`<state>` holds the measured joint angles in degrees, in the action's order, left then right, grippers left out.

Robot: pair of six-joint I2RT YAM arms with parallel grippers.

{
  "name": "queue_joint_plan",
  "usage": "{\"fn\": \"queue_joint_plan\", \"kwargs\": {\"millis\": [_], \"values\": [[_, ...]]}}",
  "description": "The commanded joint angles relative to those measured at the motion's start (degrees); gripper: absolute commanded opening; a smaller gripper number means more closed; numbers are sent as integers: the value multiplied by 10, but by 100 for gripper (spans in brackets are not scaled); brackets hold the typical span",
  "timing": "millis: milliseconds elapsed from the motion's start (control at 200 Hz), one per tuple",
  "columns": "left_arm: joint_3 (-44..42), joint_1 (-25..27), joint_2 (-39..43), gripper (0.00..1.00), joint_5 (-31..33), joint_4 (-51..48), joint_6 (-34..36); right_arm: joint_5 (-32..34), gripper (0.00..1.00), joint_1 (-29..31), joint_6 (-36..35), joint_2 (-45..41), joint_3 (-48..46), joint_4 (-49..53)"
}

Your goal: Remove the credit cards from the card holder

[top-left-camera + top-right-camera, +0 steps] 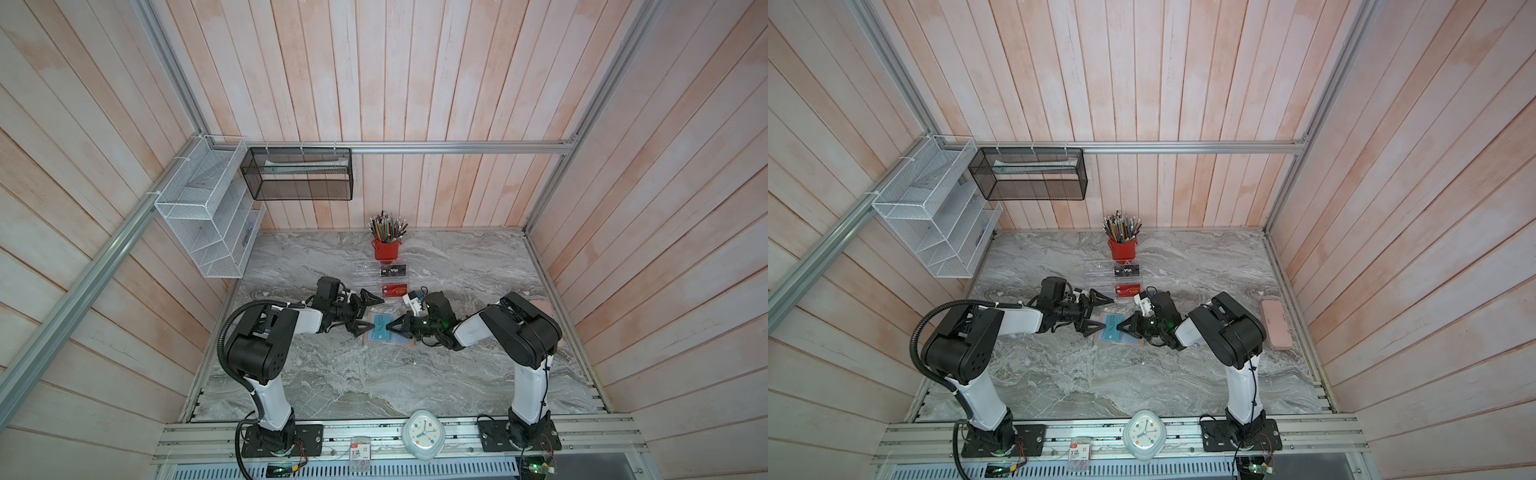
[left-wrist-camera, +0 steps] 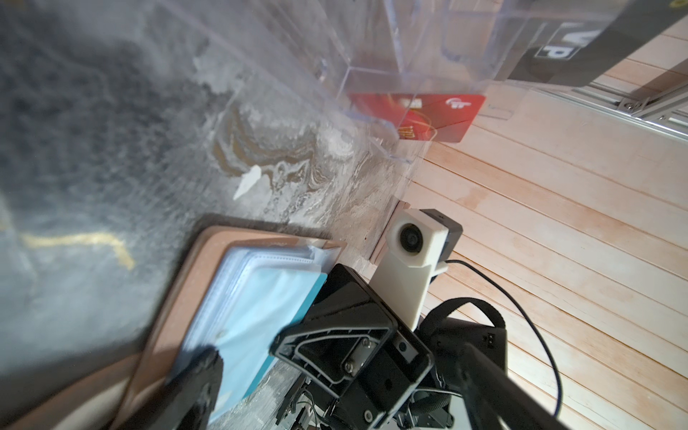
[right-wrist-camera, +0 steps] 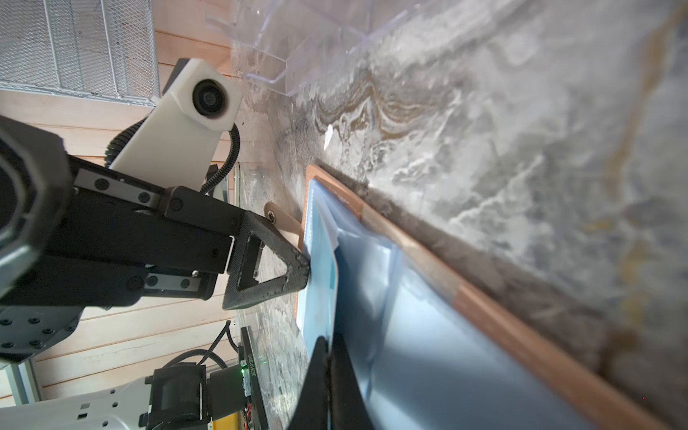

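Soft even light; wide-angle edges bow; card holder (image 2: pixel 178 305) blurs in wrist views.

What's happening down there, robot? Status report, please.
Left claw open, one fingertip on the card holder. Right claw shut at the teal card, not yet out. Red card, black card in clear rack.

Red pencil cup (image 1: pixel 386 249), clear acrylic rack (image 1: pixel 365 272), white clock (image 1: pixel 423 434), pink case (image 1: pixel 1276 324)
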<state>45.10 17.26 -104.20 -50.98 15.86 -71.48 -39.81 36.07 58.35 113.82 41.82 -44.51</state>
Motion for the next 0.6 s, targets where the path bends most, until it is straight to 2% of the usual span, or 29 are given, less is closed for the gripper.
{"fn": "queue_joint_plan", "kwargs": {"millis": [0,595], "values": [[-20,-2,-18,100,19,-34,13,7,0,-1,-17,6,2,25],[-12,-2,-19,100,19,-38,12,16,0,-12,-36,-15,-20,43]]}}
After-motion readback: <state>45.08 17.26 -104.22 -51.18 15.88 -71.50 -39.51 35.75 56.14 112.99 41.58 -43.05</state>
